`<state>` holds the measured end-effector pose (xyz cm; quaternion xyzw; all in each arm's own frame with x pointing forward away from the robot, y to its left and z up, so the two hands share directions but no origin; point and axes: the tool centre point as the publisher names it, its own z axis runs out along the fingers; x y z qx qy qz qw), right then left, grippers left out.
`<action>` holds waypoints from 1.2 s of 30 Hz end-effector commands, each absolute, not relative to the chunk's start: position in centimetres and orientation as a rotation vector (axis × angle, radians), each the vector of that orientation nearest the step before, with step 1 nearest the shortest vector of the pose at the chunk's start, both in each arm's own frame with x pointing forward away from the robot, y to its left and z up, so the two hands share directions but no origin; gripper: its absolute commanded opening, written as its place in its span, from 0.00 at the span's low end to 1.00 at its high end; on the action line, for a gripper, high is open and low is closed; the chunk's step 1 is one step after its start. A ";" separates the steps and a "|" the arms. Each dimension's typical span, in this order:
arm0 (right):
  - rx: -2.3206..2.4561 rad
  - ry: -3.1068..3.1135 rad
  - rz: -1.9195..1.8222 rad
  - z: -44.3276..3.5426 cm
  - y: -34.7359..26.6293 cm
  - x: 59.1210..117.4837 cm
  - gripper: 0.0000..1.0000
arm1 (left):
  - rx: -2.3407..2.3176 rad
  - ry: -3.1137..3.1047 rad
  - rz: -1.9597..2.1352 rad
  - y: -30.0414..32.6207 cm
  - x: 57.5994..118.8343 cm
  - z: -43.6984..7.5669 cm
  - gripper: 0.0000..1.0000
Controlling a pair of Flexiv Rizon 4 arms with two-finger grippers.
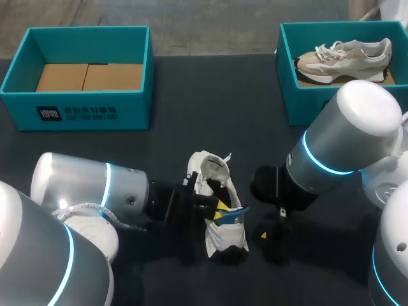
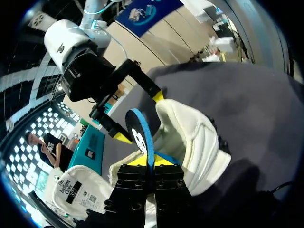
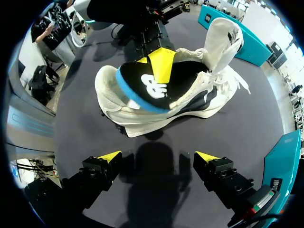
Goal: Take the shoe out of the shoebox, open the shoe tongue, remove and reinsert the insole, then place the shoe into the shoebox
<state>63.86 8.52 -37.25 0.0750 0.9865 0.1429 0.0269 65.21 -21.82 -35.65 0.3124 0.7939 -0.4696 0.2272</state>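
Note:
A white shoe (image 1: 224, 237) stands upright on the dark table, near the front middle, its tongue (image 3: 223, 38) pulled up. My left gripper (image 1: 220, 215) reaches into its opening from the left. It is shut on the heel end of the black, blue-edged insole (image 2: 140, 133), which sticks partly out of the shoe (image 2: 194, 142). In the right wrist view the insole (image 3: 152, 85) shows a white logo, with a yellow fingertip (image 3: 161, 59) of the left gripper on it. My right gripper (image 3: 158, 156) is open just right of the shoe (image 3: 142, 118) and holds nothing.
A teal shoebox (image 1: 95, 115) with a cardboard floor stands at the back left. Another teal box (image 1: 288, 70) at the back right holds a beige sneaker (image 1: 347, 54). Bare dark table (image 1: 210, 108) lies between the boxes and the shoe.

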 end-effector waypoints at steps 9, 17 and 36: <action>0.232 3.045 0.443 -37.4 8.6 63.8 1.00 | 0.861 2.131 -1.484 -21.1 64.2 -34.6 0.34; 0.232 3.045 0.443 -37.4 8.6 63.8 1.00 | 0.863 2.112 -1.558 -20.9 63.4 -33.4 0.37; 0.232 3.045 0.443 -37.4 8.6 63.8 1.00 | 0.832 2.178 -1.628 -20.6 63.0 -32.6 0.38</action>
